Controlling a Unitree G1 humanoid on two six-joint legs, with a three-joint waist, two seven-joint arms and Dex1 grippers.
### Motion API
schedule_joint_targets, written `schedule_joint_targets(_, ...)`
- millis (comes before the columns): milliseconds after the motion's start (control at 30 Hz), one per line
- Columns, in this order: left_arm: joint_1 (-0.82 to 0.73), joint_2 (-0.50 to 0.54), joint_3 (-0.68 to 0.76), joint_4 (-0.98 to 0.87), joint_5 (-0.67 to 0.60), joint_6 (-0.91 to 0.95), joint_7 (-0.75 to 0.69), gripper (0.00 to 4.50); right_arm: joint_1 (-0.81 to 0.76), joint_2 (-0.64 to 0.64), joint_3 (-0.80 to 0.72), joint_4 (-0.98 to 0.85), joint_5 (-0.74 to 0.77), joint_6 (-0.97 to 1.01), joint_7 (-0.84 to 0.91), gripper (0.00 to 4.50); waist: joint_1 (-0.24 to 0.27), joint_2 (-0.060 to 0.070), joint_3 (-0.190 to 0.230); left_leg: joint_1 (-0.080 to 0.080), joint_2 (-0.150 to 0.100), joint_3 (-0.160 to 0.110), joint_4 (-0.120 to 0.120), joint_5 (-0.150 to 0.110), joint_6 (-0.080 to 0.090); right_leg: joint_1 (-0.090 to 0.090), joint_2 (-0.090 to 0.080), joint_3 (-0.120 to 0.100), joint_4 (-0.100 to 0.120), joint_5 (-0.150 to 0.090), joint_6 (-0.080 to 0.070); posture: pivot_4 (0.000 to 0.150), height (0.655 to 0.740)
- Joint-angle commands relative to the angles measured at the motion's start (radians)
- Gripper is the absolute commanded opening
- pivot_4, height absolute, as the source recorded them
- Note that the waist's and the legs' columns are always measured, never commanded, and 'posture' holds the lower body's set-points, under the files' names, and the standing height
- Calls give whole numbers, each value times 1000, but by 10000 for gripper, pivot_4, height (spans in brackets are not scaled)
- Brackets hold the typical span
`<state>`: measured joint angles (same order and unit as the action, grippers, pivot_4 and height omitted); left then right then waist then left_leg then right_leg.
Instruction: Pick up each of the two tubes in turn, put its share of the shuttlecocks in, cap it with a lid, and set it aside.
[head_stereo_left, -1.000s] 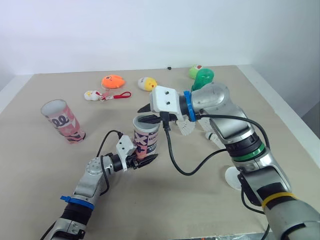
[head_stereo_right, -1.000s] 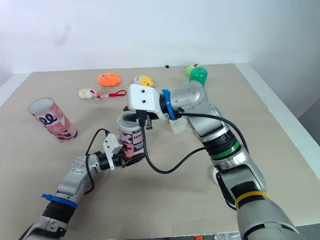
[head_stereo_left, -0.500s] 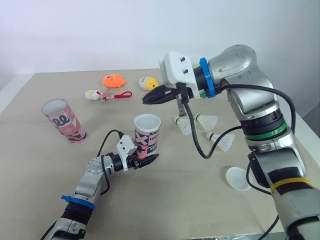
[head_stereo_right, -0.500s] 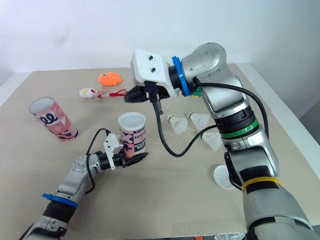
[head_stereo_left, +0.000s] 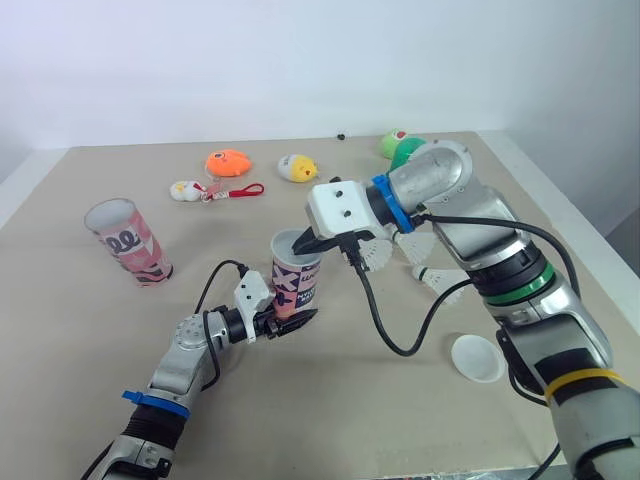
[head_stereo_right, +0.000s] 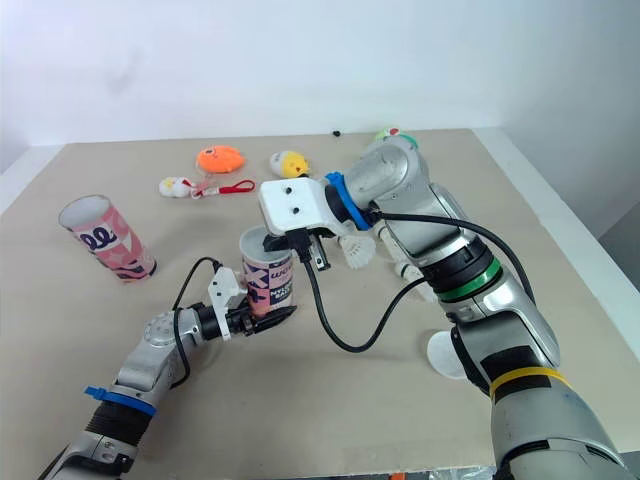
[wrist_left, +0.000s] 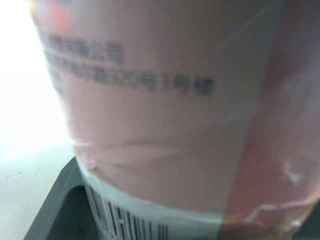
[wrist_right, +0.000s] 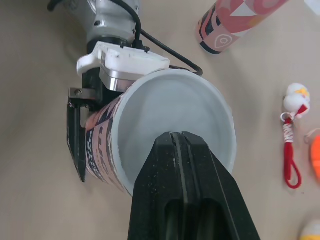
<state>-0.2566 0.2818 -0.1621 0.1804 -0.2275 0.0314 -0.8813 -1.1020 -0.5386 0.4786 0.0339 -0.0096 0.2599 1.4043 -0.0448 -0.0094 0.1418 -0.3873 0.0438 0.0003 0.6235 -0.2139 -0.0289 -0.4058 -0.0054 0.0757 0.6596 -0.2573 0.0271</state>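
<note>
- The beige tabletop (head_stereo_left: 330, 410) carries everything you see, with the task's things towards the near half and the toys along the far edge.
- Your right pincer (wrist_right: 175, 137) hangs over the open mouth of the held tube. Its two black fingers are pressed together, and their tip sits near the middle of the opening.
- The pink-and-white cardboard tube (head_stereo_left: 296, 275) stands close to upright near the middle of the tabletop, open end up. Whether its base touches the surface, you cannot tell. In the right wrist view its inner wall looks pale and smooth.
- The second pink cardboard tube (head_stereo_left: 125, 240) stands on the tabletop at your left, open end up and leaning a little, well apart from the held one.
- Your left pincer (head_stereo_left: 288, 321) is pinching the held tube low on its wall, one finger on each side.
- The round white plastic lid (head_stereo_left: 477, 358) lies flat at your right, near the front edge.
- The white shuttlecocks (head_stereo_left: 447, 281) lie on the tabletop just behind your right arm, partly hidden by it.
- Far back lie a green toy (head_stereo_left: 400, 148), an orange toy (head_stereo_left: 226, 161), a yellow toy (head_stereo_left: 296, 167) and a small white figure (head_stereo_left: 185, 189) with a red strap (head_stereo_left: 238, 191).
</note>
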Motion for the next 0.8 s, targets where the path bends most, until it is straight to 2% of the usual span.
schedule_joint_targets(33, 48, -2, -49, 82, 32, 66, -2, 30674, 70, 2, 107, 11, -68, -18, 21, 687, 0, -1, -3, 1, 0, 0, -1, 0, 0, 1, 0, 0, -1, 0, 0, 1500, 7400)
schedule_joint_targets(200, 52, 1, -47, 78, 36, 61, -6, 30674, 82, 43, 18, -12, 19, 39, 10, 687, -1, -1, -17, 4, 2, 0, -4, -2, -2, 4, 0, -1, -7, 0, 0, 1500, 7400)
schedule_joint_targets(267, 52, 3, -43, 72, 34, 56, -6, 30674, 77, 51, -70, -13, 82, 73, -8, 687, -1, -2, -16, 4, 2, 0, -4, -2, -2, 4, 0, -1, -8, 0, 0, 1500, 7400)
schedule_joint_targets(400, 56, 13, -40, 57, 35, 49, -8, 30674, 80, 99, -328, -96, 336, 275, -97, 687, 1, -3, -12, -2, 2, 0, -5, -2, -2, 4, 1, -1, -8, 1, -1, 1500, 7400)
schedule_joint_targets(433, 58, 16, -42, 52, 35, 52, -13, 30674, 80, 104, -371, -123, 388, 323, -119, 6565, 3, -2, -9, -5, 2, 0, -4, -2, -2, 2, 1, -1, -8, 1, -1, 1500, 7400)
schedule_joint_targets(533, 66, 26, -45, 32, 33, 60, -23, 30674, 113, 72, -445, -219, 500, 448, -157, 16569, 4, -3, -8, -7, 2, -1, -4, -2, -1, 1, 0, -1, -9, 2, 3, 1500, 7400)
schedule_joint_targets(600, 71, 33, -43, 19, 30, 65, -28, 38885, 158, 39, -473, -274, 549, 503, -182, 25343, 3, -4, -8, -8, 2, -1, -5, -4, 0, 1, 1, -1, -10, 1, 4, 1500, 7400)
schedule_joint_targets(667, 73, 46, -43, 6, 26, 80, -39, 42584, 230, 5, -501, -331, 591, 554, -210, 29194, 4, -5, -7, -8, 2, -1, -5, -4, 0, 1, 1, -1, -10, 1, 4, 1500, 7400)
schedule_joint_targets(700, 75, 52, -41, 0, 23, 86, -44, 45000, 281, -22, -499, -360, 590, 556, -218, 36163, 3, -5, -7, -8, 2, -1, -6, -4, 0, 1, 1, -2, -10, 0, 4, 1500, 7400)
schedule_joint_targets(767, 76, 66, -36, -12, 14, 97, -54, 45000, 392, -73, -470, -412, 554, 515, -224, 44183, 2, -6, -7, -9, 2, -1, -6, -5, 0, 1, 1, -2, -11, -1, 5, 1500, 7400)
schedule_joint_targets(800, 76, 77, -31, -19, 9, 103, -61, 45000, 452, -86, -455, -435, 538, 488, -232, 44183, 2, -6, -6, -9, 2, -1, -6, -6, 0, 1, 1, -2, -11, -2, 5, 1500, 7400)
